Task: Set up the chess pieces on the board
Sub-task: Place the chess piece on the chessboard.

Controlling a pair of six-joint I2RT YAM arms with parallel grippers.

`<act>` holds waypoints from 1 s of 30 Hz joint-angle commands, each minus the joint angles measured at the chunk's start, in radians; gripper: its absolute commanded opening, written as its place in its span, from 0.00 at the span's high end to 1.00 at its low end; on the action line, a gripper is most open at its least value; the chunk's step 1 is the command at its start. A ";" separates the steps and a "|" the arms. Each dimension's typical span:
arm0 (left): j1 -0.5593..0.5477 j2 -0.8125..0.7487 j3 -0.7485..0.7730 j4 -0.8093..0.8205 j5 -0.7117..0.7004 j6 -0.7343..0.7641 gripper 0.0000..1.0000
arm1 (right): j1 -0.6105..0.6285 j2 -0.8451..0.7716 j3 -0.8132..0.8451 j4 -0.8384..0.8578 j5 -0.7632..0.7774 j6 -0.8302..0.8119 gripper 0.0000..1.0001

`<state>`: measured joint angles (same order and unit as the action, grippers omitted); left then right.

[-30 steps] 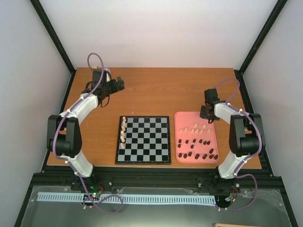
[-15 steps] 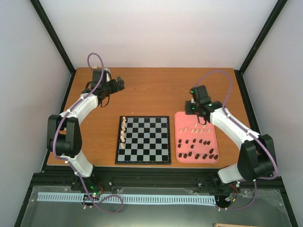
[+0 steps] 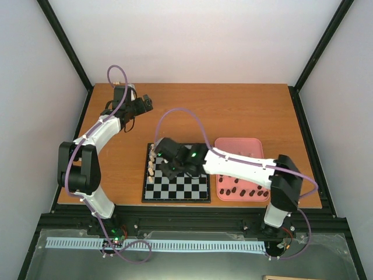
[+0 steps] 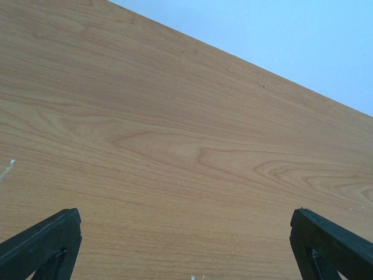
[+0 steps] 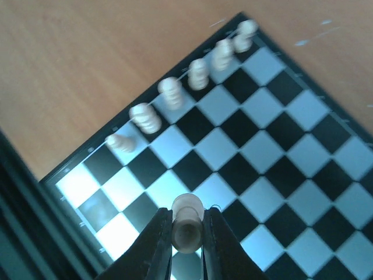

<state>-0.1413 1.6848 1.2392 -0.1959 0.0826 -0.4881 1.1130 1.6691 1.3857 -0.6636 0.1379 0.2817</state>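
Note:
The black and grey board (image 3: pixel 186 188) lies at the table's middle, with several cream pieces (image 3: pixel 151 160) in a row down its left edge. My right gripper (image 3: pixel 169 169) reaches across the board's left half. In the right wrist view it (image 5: pixel 187 236) is shut on a cream piece (image 5: pixel 187 224), held above the squares near the row of cream pieces (image 5: pixel 172 93). The pink tray (image 3: pixel 236 143) holds dark pieces (image 3: pixel 239 191), partly hidden by the right arm. My left gripper (image 3: pixel 147 103) is open and empty over bare wood at the back left.
The right arm stretches over the tray and the board's right half. Black frame posts stand at the table's back corners. The left wrist view shows only wood and the wall.
My right arm has swung left from the pink tray to over the board's left half, carrying a cream piece. The left arm has not moved.

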 commanded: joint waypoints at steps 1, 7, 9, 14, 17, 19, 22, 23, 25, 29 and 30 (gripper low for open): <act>0.003 -0.035 0.016 -0.003 -0.018 0.016 0.00 | 0.093 0.084 0.105 -0.135 0.010 0.000 0.91; 0.003 -0.042 0.014 -0.002 -0.018 0.015 0.00 | 0.210 0.213 0.239 -0.209 -0.025 -0.029 0.91; 0.003 -0.042 0.014 -0.002 -0.017 0.014 0.00 | 0.226 0.252 0.266 -0.213 -0.045 -0.038 0.91; 0.003 -0.047 0.009 -0.001 -0.017 0.014 0.00 | 0.253 0.327 0.315 -0.220 -0.074 -0.060 0.91; 0.003 -0.046 0.009 0.001 -0.015 0.013 0.00 | 0.254 0.356 0.323 -0.219 -0.079 -0.066 0.91; 0.003 -0.049 0.008 0.001 -0.013 0.013 0.00 | 0.255 0.372 0.330 -0.218 -0.079 -0.070 0.91; 0.003 -0.052 0.005 0.003 -0.014 0.013 0.00 | 0.255 0.399 0.350 -0.221 -0.075 -0.078 0.90; 0.003 -0.053 0.005 0.003 -0.015 0.012 0.00 | 0.255 0.406 0.359 -0.223 -0.068 -0.079 0.90; 0.003 -0.053 0.003 0.004 -0.017 0.012 0.00 | 0.255 0.424 0.374 -0.227 -0.062 -0.085 0.90; 0.003 -0.051 0.003 0.004 -0.017 0.012 0.00 | 0.255 0.457 0.407 -0.236 -0.064 -0.097 0.90; 0.003 -0.051 0.003 0.003 -0.017 0.014 0.00 | 0.254 0.464 0.413 -0.238 -0.064 -0.100 0.90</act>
<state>-0.1413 1.6650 1.2388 -0.1963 0.0738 -0.4881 1.3632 2.1002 1.7554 -0.8829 0.0692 0.2043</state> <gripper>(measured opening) 0.998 0.131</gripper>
